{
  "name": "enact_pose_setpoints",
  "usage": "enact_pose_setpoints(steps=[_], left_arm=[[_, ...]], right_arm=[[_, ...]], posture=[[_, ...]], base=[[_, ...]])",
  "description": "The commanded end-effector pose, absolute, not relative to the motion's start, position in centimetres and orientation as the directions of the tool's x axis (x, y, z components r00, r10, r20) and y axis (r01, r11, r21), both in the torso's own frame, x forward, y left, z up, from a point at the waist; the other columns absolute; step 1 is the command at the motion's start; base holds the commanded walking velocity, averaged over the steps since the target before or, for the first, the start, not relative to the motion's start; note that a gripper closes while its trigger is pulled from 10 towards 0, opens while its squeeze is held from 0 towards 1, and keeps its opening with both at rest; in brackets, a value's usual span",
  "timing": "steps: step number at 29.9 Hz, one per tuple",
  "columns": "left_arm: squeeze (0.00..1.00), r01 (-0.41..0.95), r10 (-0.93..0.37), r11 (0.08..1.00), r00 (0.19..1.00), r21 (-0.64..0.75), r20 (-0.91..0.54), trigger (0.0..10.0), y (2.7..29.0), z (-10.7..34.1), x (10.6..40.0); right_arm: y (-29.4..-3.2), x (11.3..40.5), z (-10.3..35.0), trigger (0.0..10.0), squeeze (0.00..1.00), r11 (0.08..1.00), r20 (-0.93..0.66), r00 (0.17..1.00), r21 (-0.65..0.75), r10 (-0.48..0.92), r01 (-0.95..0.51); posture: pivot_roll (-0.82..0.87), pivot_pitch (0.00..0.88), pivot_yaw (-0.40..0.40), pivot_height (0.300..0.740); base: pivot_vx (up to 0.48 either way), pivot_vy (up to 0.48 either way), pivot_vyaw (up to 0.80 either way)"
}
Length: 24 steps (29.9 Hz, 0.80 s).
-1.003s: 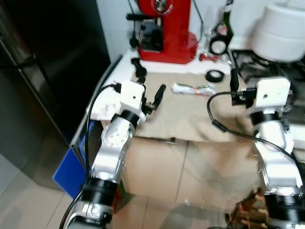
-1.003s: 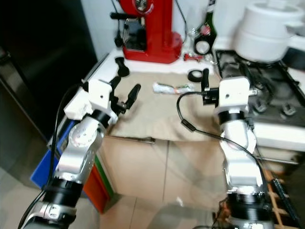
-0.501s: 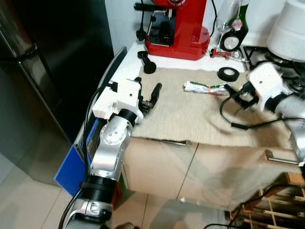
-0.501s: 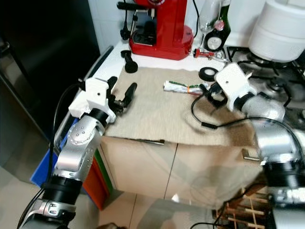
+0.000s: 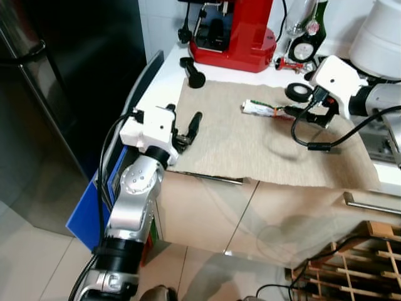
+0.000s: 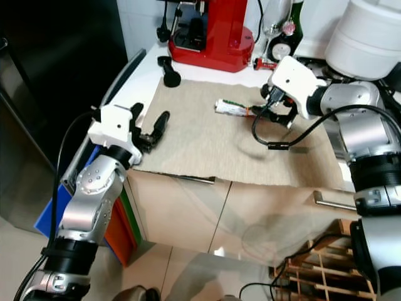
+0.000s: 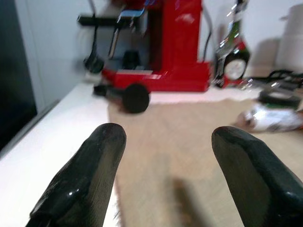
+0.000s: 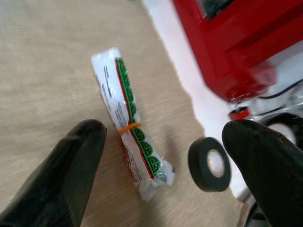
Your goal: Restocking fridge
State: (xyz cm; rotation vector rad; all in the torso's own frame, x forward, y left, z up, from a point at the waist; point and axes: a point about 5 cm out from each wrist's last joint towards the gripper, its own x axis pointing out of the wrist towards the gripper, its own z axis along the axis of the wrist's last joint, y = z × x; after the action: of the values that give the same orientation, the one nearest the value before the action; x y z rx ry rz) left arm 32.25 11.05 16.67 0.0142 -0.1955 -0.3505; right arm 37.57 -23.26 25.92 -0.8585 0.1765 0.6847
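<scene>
Left gripper (image 7: 163, 142) jaws spread; right gripper (image 8: 165, 146) jaws spread, reaching forward

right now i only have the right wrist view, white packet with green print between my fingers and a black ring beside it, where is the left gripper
Observer: The left gripper hovers open over the left edge of the beige cloth, well away from the packet.
Operator: anything else black on the counter near it
Observer: Yes, a black portafilter lies on the white counter, past the cloth's far left corner, in front of the red coffee machine.
Operator: whats on my right side
Observer: A large white pot sits there, beyond the right gripper and the black tape roll.
</scene>
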Motion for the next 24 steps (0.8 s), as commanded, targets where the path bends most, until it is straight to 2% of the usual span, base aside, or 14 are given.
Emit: enact_pose_setpoints(steps=[1, 17, 24], left_arm=[[0.00, 0.334, -0.337, 0.941, 0.920, 0.047, 0.200, 10.0, 11.1, 17.2, 32.0], [0.00, 0.291, -0.296, 0.955, 0.936, 0.052, 0.191, 10.0, 12.0, 17.3, 31.4], [0.00, 0.271, -0.275, 0.961, 0.941, 0.047, 0.195, 10.0, 12.1, 17.5, 31.6]], right_arm=[[-22.8, 38.1, 25.8, 10.0, 0.00, 0.407, -0.449, 0.750, -0.643, 0.486, -0.648], [-20.1, 39.7, 25.4, 10.0, 0.00, 0.280, -0.591, 0.646, -0.595, 0.483, -0.753], [-20.0, 39.9, 24.1, 10.0, 0.00, 0.290, -0.628, 0.640, -0.575, 0.442, -0.765]], posture=[[0.03, 0.154, -0.040, 0.740], [0.07, 0.170, -0.074, 0.740], [0.08, 0.166, -0.102, 0.740]], base=[[0.000, 0.000, 0.00], [0.000, 0.000, 0.00], [0.000, 0.000, 0.00]])
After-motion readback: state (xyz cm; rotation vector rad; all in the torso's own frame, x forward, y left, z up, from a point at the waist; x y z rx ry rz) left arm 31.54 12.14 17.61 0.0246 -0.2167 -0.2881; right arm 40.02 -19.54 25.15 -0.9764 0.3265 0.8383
